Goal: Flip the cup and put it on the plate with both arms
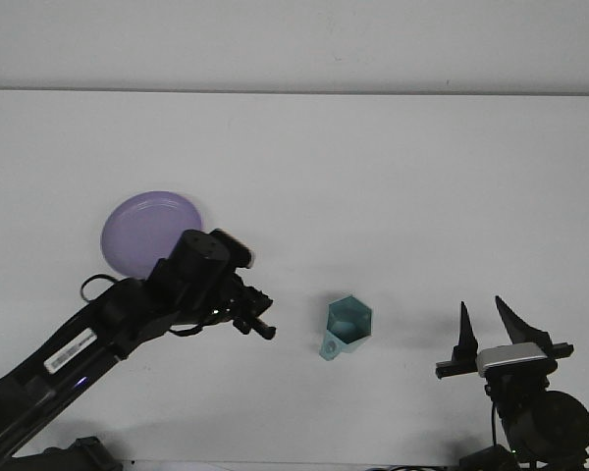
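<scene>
A teal, six-sided cup (349, 324) sits on the white table right of centre, its opening visible from above and its small handle (331, 348) pointing to the near left. A purple plate (142, 231) lies at the left, its near right rim covered by my left arm. My left gripper (263, 314) is open, hovering just left of the cup and apart from it, with nothing between its fingers. My right gripper (486, 329) stands open and empty near the front edge, to the right of the cup.
The white table (373, 177) stretches back to a pale wall. My left arm (98, 334) runs diagonally from the near left corner across the plate's near side. The right arm's base (545, 422) sits at the near right.
</scene>
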